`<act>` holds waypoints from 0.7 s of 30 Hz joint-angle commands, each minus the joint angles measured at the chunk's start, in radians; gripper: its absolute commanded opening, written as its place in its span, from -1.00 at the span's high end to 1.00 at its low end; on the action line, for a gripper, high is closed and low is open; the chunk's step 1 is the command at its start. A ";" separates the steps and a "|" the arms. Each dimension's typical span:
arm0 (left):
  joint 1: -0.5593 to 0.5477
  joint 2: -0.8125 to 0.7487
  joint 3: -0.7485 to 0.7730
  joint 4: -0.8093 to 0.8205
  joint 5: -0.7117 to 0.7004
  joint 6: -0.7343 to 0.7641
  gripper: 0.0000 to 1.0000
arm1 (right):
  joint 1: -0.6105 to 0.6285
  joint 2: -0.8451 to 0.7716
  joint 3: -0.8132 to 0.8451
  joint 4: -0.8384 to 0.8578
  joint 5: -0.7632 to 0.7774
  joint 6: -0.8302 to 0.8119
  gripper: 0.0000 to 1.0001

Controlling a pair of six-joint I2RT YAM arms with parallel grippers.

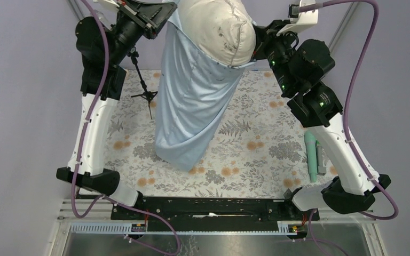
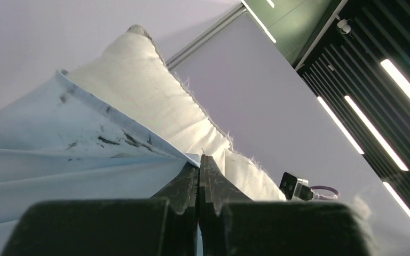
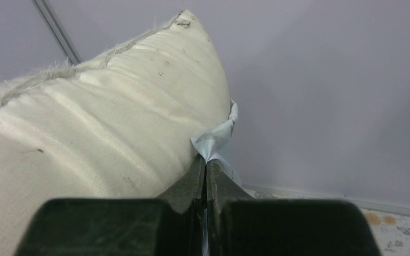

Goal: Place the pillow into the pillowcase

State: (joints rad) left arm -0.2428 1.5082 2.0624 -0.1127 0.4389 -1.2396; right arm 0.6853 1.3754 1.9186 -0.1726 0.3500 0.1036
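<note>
You have both tools clamped on the pillowcase (image 1: 192,101) rim: left gripper (image 2: 198,162) at eleven o'clock, right gripper (image 3: 205,162) at one. The pillow (image 1: 219,29) sits at twelve, partly inside, its top bulging out.

left arm (image 1: 92,125): reared up high, wrist turned inward
left claw (image 2: 198,162): jaws pressed together, pinching the pillowcase (image 2: 58,160) edge
right arm (image 1: 339,141): reared up high, elbow bent
right claw (image 3: 205,162): jaws pressed together on the pillowcase hem
</note>
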 commanded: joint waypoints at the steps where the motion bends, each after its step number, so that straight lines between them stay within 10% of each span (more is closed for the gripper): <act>1: -0.103 -0.011 0.037 0.137 -0.041 0.003 1.00 | 0.000 0.027 0.192 0.180 -0.002 -0.034 1.00; 8: -0.151 -0.035 0.002 0.083 -0.079 0.056 1.00 | 0.000 0.142 0.529 0.199 -0.039 -0.040 1.00; 14: -0.150 0.149 0.527 -0.004 -0.143 0.053 1.00 | 0.000 -0.057 -0.023 0.345 0.024 0.001 1.00; 21: -0.198 0.107 0.277 0.104 -0.108 0.037 1.00 | -0.001 -0.108 -0.103 0.427 0.075 -0.050 1.00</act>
State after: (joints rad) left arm -0.4057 1.6787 2.4344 -0.2146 0.3580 -1.1862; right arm 0.6853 1.2251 1.7393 0.1390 0.3958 0.0937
